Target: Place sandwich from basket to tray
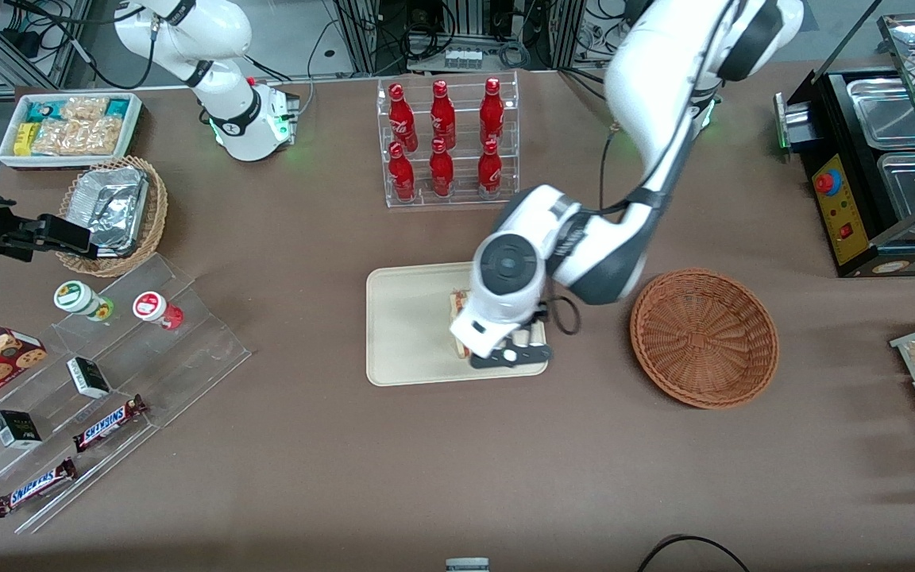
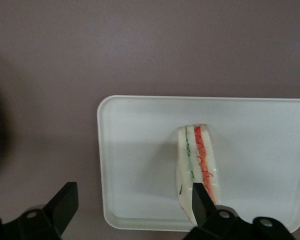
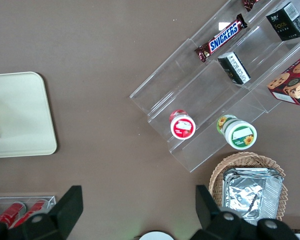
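The brown tabletop (image 1: 457, 445) carries the cream tray (image 1: 406, 326), and beside it, toward the working arm's end, the reddish-brown wicker basket (image 1: 704, 338) with nothing in it. On the tray lies the sandwich (image 2: 197, 167), its red and green filling showing along the cut edge. The pincer (image 2: 132, 202) hangs well above it, spread wide and released, one finger (image 2: 199, 200) overlapping the sandwich's end.
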Controlling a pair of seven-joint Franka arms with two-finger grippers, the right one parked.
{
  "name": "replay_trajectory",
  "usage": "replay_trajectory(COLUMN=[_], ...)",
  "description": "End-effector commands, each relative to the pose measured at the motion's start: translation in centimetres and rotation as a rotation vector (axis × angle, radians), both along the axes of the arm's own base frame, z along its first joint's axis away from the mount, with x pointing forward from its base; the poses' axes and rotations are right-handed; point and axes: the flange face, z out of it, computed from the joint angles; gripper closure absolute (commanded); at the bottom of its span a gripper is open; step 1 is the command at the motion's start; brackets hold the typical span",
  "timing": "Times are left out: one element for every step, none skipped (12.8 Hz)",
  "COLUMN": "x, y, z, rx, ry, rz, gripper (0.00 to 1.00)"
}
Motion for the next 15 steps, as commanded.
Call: replay_trajectory(x=[0.3, 0.2, 0.8, 1.3, 1.8, 2.1, 2.4, 2.5, 2.7, 2.9, 2.9, 2.7, 2.5, 2.2, 1.9], y=[5.9, 8.3, 11.3, 13.6, 15.8, 17.5, 19.6, 20.9, 23.0, 24.5, 25.8, 27.1, 28.5, 29.5, 31.1], z=[3.5, 4.5, 5.2, 6.2, 7.1, 7.9, 8.7, 9.4, 10.0, 10.4, 11.0, 11.4, 12.4, 13.1, 13.9], rx=[0.003, -0.001, -0.007, -0.015, -0.029, -0.046, -0.051, -0.054, -0.057, -0.063, -0.066, -0.070, -0.074, -0.077, -0.080], ry=[0.043, 0.049, 0.053, 0.049, 0.050, 0.054, 0.052, 0.058, 0.064, 0.068, 0.073, 0.088, 0.093, 0.100, 0.105], rz=[-0.076, -0.113, -0.125, -0.133, -0.117, -0.097, -0.095, -0.105, -0.108, -0.118, -0.130, -0.147, -0.162, -0.173, -0.173], gripper=[0.00, 0.00, 0.00, 0.00, 0.00, 0.00, 0.00, 0.00, 0.00, 0.00, 0.00, 0.00, 0.00, 0.00, 0.00])
